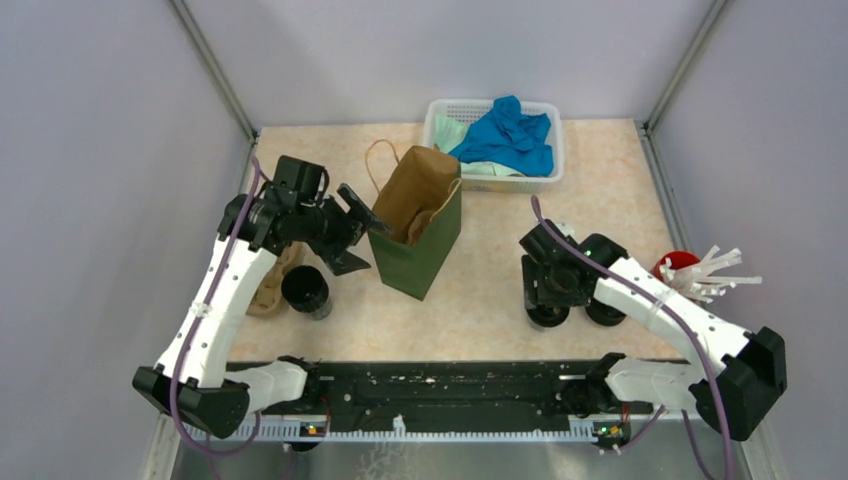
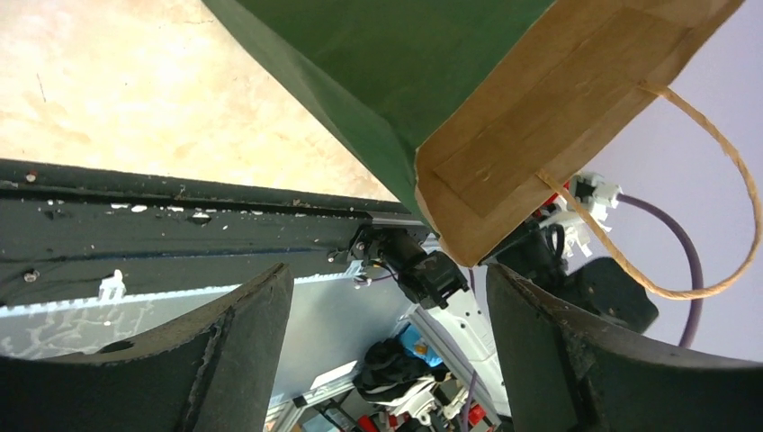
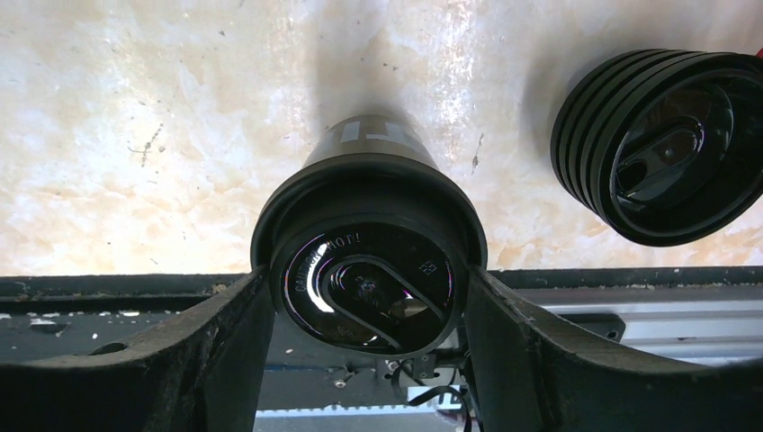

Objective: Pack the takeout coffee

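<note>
Paper bag (image 1: 418, 225) stands mid-table (image 1: 480, 290). Basket (image 1: 540, 178) sits behind it at the far edge, with cloths (image 1: 505, 135) inside. Left gripper (image 1: 350, 232) is just left of the bag's mouth. A takeout coffee (image 1: 306, 290) stands front-left of the bag, with the cup tray (image 1: 268, 288) beside it toward the left edge. A second takeout coffee (image 3: 369, 288) stands between the right gripper (image 3: 369, 301) fingers near the near edge, and a stack of black lids is just right of it. Cup of sticks (image 1: 682, 265) is by the right edge.

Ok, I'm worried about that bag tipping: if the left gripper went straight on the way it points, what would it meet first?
Most likely the green paper bag: the left gripper, fingers open, is aimed at its side wall close by. Depth is unclear, so it might only catch the upper edge.
</note>
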`<state>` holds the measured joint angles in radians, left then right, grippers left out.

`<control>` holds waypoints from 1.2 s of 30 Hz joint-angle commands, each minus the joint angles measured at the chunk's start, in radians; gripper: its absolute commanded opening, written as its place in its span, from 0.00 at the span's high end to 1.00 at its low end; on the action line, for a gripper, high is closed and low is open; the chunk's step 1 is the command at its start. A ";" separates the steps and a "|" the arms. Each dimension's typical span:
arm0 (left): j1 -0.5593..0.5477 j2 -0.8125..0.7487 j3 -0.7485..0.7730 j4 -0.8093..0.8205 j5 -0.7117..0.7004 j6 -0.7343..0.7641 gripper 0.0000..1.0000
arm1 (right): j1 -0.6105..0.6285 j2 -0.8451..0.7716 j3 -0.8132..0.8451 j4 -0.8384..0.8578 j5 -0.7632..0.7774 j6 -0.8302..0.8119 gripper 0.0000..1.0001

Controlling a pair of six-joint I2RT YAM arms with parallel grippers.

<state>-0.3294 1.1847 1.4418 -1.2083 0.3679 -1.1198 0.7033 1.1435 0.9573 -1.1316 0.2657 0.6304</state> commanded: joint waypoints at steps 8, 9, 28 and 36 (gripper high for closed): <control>-0.159 0.041 0.042 -0.003 -0.145 -0.288 0.16 | 0.006 -0.086 0.065 0.021 0.028 -0.045 0.33; -0.168 0.049 0.049 -0.011 -0.154 -0.313 0.17 | 0.007 -0.088 0.065 0.024 0.025 -0.049 0.33; -0.234 0.188 0.146 -0.193 -0.330 -0.487 0.57 | 0.007 -0.150 0.045 0.061 -0.003 -0.095 0.34; -0.254 0.239 0.203 -0.175 -0.356 -0.438 0.86 | 0.006 -0.169 0.133 0.042 -0.021 -0.170 0.36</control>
<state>-0.5682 1.3979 1.5806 -1.3731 0.0521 -1.5887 0.7033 1.0080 0.9920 -1.1065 0.2588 0.5293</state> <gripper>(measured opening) 0.217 0.687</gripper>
